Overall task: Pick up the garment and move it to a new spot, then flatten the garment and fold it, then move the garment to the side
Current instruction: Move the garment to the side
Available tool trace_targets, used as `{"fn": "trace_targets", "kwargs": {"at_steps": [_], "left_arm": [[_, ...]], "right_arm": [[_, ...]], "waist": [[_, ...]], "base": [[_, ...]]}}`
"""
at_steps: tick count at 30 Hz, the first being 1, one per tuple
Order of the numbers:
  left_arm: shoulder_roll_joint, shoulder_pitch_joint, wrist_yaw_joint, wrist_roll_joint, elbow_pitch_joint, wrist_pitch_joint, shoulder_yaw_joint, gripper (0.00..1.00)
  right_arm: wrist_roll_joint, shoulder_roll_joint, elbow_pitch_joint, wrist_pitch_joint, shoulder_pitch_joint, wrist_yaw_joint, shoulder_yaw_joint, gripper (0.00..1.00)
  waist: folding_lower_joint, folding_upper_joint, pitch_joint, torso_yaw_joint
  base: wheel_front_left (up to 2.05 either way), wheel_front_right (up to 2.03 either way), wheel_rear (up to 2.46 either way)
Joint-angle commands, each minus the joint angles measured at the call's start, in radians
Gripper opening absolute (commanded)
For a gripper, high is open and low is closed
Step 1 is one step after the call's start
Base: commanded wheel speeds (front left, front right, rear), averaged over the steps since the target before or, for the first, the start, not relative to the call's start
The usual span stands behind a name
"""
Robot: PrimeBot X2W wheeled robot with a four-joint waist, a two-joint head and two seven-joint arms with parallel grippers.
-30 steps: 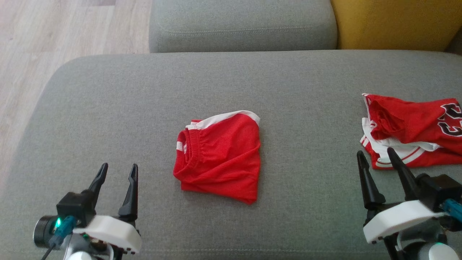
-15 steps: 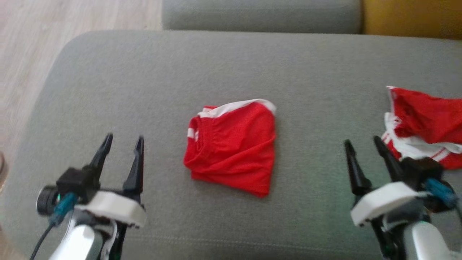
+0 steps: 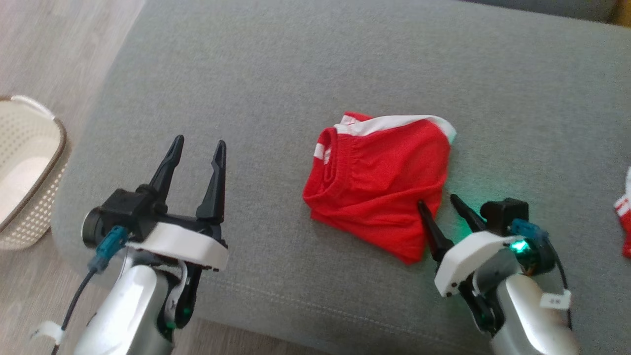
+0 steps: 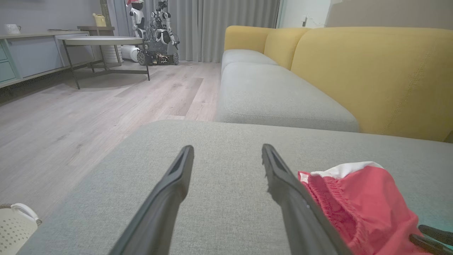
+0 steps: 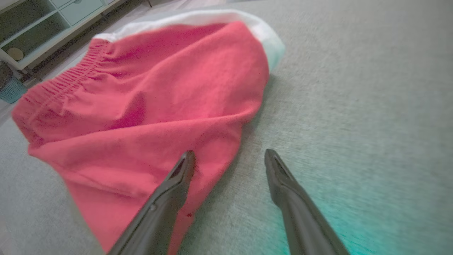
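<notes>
The garment (image 3: 379, 185), red shorts with white trim, lies folded on the grey sofa cushion (image 3: 276, 79); it also appears in the left wrist view (image 4: 357, 202) and the right wrist view (image 5: 141, 106). My right gripper (image 3: 438, 201) stands open at the garment's near right edge, its left finger over the red cloth and its right finger over the cushion, nothing held (image 5: 226, 154). My left gripper (image 3: 197, 148) is open over bare cushion to the left of the garment, well apart from it (image 4: 226, 148).
A cream perforated basket (image 3: 29, 167) stands on the wooden floor at the left. Part of another red and white garment (image 3: 623, 217) shows at the right edge. A yellow sofa back (image 4: 371, 71) and a round table (image 4: 102, 42) lie beyond the cushion.
The head camera has swung left and down, bringing the basket into view. My right gripper has moved left to the garment's right edge. The garment itself lies as before.
</notes>
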Motion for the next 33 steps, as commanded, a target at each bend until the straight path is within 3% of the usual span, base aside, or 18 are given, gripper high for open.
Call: {"fn": "trace_targets", "kwargs": {"at_steps": [1,3,4,5,6,12,20,27,33], "left_arm": [[0.013,-0.052,-0.005,0.015,-0.025,-0.009,0.039,1.0],[0.005,-0.056,-0.009,0.019,-0.017,-0.011,0.042,1.0],[0.002,-0.056,-0.011,0.02,-0.014,-0.011,0.043,1.0],[0.0,-0.056,-0.013,0.022,-0.011,-0.012,0.046,1.0],[-0.001,-0.056,-0.015,0.022,-0.008,-0.012,0.05,1.0],[-0.006,-0.052,-0.03,0.035,-0.008,-0.013,0.071,1.0],[0.002,-0.029,-0.03,0.053,-0.035,-0.013,0.106,1.0],[0.02,-0.021,-0.031,0.06,-0.06,-0.013,0.125,1.0],[0.027,-0.035,-0.035,0.064,-0.071,-0.013,0.125,1.0]], "right_arm": [[0.009,-0.002,-0.007,-0.009,-0.034,-0.001,0.03,1.0],[0.029,-0.002,0.057,0.007,-0.056,-0.001,0.042,1.0],[0.039,-0.002,0.078,0.005,-0.066,-0.001,0.049,0.89],[0.05,-0.002,0.096,0.007,-0.074,-0.001,0.057,0.4],[0.057,-0.002,0.113,0.014,-0.08,-0.001,0.066,0.0],[0.08,-0.002,0.139,0.008,-0.106,-0.001,0.107,0.0],[0.004,-0.006,0.04,0.009,-0.109,-0.001,0.106,0.0],[-0.065,-0.105,-0.149,0.091,-0.076,-0.001,0.031,0.0],[-0.079,-0.201,-0.267,0.155,-0.091,-0.001,-0.057,0.0]], "waist": [[0.0,0.0,0.019,0.018],[0.0,0.0,0.023,0.021],[0.0,0.0,0.024,0.021],[0.0,0.0,0.026,0.019],[0.0,0.0,0.028,0.015],[0.0,0.0,0.023,-0.027],[0.0,0.0,0.021,-0.14],[0.0,0.0,0.041,-0.249],[0.0,0.0,0.069,-0.302]], "base": [[0.0,0.0,0.0],[0.0,0.0,0.0],[0.0,0.0,0.0],[0.0,0.0,0.0],[0.0,0.0,0.0],[0.0,0.0,0.0],[0.0,0.0,0.0],[0.0,0.0,0.0],[0.0,0.0,0.0]]}}
